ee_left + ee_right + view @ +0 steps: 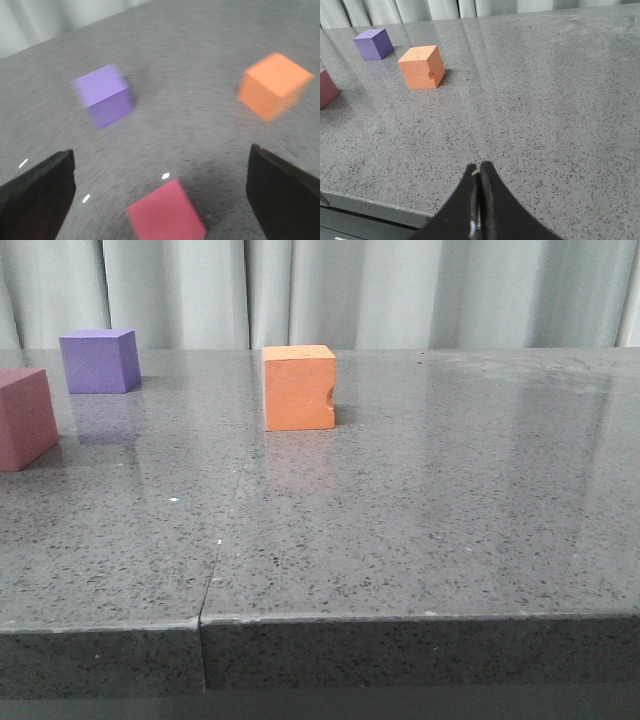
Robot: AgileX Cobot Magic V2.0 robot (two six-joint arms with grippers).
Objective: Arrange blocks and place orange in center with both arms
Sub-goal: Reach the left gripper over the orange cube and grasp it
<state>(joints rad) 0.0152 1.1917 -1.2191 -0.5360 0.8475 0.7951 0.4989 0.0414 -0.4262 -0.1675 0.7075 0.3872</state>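
A: Where is the orange cube?
B: On the grey surface, notch on its right edge; the purple cube stands far left, the pinkish-red cube is cut off at the frame.
A: Jaws?
B: Left gripper spread wide over the blurred 3; right gripper pressed closed, empty.

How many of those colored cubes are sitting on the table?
3. In the front view, the purple cube is far left, the red cube is nearer at the left edge, and the orange cube is mid-table. None seems hidden.
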